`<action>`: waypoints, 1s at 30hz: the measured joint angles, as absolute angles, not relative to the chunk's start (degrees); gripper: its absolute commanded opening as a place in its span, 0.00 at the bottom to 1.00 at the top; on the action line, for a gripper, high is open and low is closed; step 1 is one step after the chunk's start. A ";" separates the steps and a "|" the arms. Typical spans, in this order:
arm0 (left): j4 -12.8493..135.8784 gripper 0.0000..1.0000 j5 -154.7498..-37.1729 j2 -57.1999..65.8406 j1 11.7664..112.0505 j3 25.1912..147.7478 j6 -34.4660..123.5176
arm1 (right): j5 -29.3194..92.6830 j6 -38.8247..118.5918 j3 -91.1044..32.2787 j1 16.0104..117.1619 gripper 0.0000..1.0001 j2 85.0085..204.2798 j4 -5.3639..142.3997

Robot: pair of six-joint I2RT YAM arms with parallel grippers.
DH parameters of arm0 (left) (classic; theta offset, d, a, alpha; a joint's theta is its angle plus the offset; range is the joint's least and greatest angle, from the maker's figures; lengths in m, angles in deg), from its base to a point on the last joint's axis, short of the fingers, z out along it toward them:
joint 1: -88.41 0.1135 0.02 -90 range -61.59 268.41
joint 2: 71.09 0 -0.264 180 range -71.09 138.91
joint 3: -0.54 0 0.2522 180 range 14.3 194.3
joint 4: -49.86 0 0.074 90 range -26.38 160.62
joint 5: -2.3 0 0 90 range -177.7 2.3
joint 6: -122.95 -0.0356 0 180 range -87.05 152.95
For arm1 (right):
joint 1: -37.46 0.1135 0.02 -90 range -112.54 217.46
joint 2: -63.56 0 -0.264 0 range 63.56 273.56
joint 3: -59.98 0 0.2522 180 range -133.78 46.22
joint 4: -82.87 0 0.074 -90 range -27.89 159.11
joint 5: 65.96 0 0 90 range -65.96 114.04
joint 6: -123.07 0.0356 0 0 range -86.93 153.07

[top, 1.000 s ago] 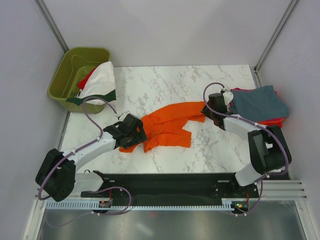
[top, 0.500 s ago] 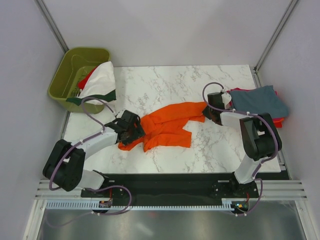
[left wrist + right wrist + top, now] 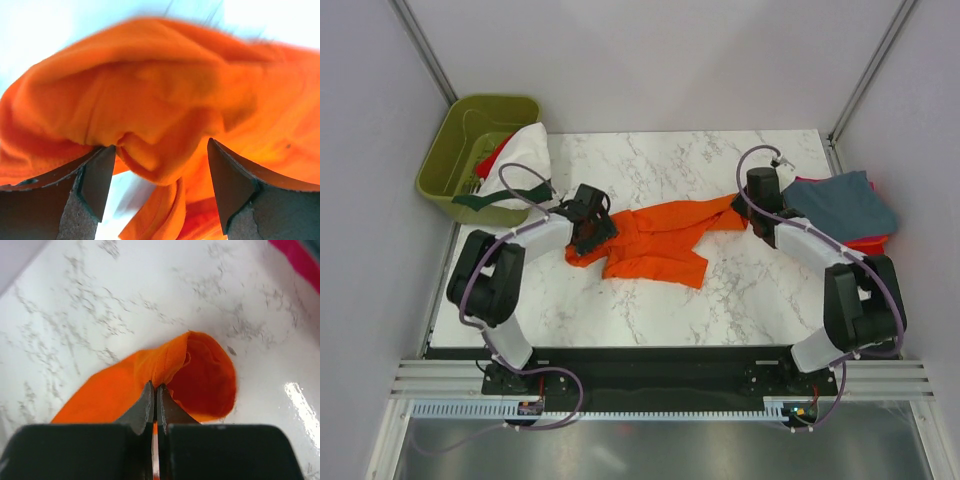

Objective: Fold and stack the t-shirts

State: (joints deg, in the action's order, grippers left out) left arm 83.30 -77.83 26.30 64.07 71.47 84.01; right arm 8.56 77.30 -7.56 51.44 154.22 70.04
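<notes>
A crumpled orange t-shirt (image 3: 655, 240) lies across the middle of the marble table (image 3: 650, 165). My left gripper (image 3: 592, 225) is at its left end. In the left wrist view the left gripper (image 3: 159, 150) stands open, with a bunched fold of the orange t-shirt (image 3: 150, 100) between its fingers (image 3: 95, 180), unpinched. My right gripper (image 3: 757, 205) is at the shirt's right end. In the right wrist view the right gripper (image 3: 155, 386) is shut on a raised edge of the orange t-shirt (image 3: 200, 370). A blue-grey t-shirt (image 3: 840, 205) tops a stack at the right, over a red one (image 3: 868, 243).
An olive-green bin (image 3: 460, 150) stands at the back left with a white, green-trimmed t-shirt (image 3: 520, 165) draped over its rim and red cloth inside. A magenta strip (image 3: 295, 257) shows at the right wrist view's top right corner. Grey walls enclose the table.
The right gripper has shut on the shirt's right end and moved toward the back. The left gripper has swung toward the back along the shirt. The shirt has shifted slightly toward the back.
</notes>
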 measured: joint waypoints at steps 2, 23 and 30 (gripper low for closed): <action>83.83 0.80 -77.81 30.19 65.03 76.49 83.40 | 8.23 76.38 -8.85 51.44 0.00 150.63 69.10; 88.33 0.82 -77.77 26.89 55.59 86.79 73.61 | 7.20 74.17 -6.71 50.23 0.01 139.16 63.81; 88.92 0.82 -77.09 23.46 45.25 77.54 76.71 | 7.53 74.15 -6.64 49.67 0.01 139.16 63.83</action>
